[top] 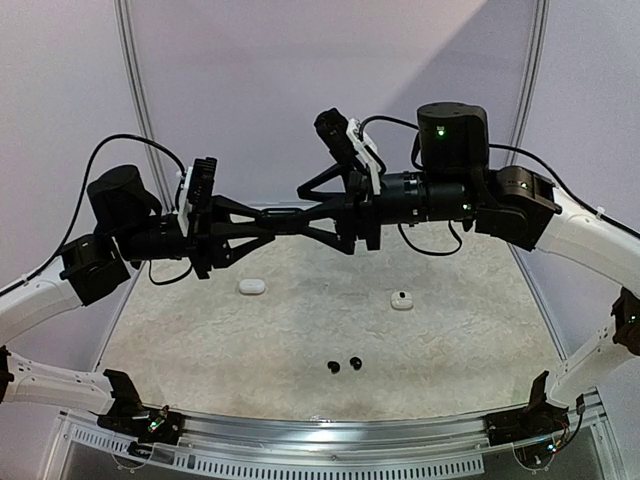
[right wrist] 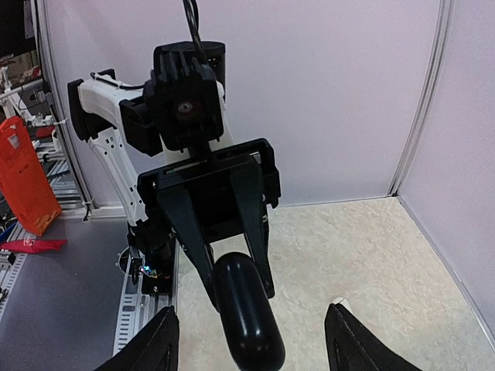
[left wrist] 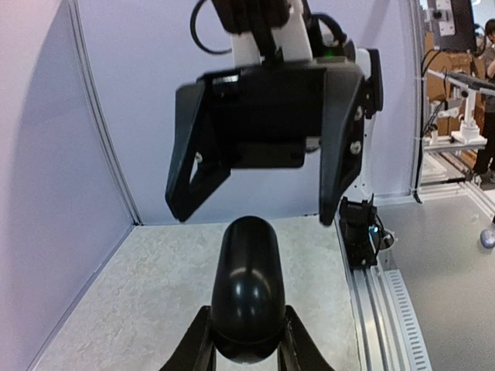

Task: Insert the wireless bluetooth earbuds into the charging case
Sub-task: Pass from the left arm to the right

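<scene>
left gripper (left wrist: 246,346) pinches one end of the slick, probably light charging case (left wrist: 247,278); right gripper (left wrist: 255,210), spread wide, should clasp its free end.

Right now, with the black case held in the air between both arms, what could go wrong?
1. The left gripper holds the black case by one end, high over the table. The right gripper is open and not gripping it. If the left lets go early, the case may fall.
2. A falling case might hit the two black earbuds on the table.
</scene>
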### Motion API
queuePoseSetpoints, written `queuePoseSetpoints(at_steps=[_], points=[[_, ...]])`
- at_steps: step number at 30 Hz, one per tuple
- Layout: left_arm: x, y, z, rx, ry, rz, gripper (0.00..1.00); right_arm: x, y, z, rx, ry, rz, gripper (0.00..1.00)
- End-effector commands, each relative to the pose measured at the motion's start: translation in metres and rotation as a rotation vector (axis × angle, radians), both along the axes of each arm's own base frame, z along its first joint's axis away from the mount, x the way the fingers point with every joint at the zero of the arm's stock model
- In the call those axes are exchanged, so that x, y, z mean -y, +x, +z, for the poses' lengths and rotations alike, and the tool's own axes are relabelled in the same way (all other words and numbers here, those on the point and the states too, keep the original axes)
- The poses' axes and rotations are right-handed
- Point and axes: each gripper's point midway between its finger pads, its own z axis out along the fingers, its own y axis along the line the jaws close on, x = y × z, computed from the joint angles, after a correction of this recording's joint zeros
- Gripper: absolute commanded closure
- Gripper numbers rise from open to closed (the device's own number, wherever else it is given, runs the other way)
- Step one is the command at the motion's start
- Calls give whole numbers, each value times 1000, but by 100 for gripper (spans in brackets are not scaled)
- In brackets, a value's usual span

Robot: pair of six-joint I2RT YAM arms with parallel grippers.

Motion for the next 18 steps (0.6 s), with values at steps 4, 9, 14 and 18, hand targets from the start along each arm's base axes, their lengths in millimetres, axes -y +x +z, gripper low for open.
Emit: queuePoseSetpoints(at_steps=[4, 9, 14, 18], points=[[-1, -8, -11, 38, 86, -26, 100, -11, -5, -45, 12, -207, 63, 41], [-1, -10, -11, 28, 83, -37, 100, -17, -7, -53, -3, -227, 88, 52], [-1, -11, -13, 16, 86, -43, 100, -19, -5, -49, -3, -203, 77, 82], [-1, -13, -16, 7, 100, -50, 100, -17, -7, -45, 1, -186, 73, 84]])
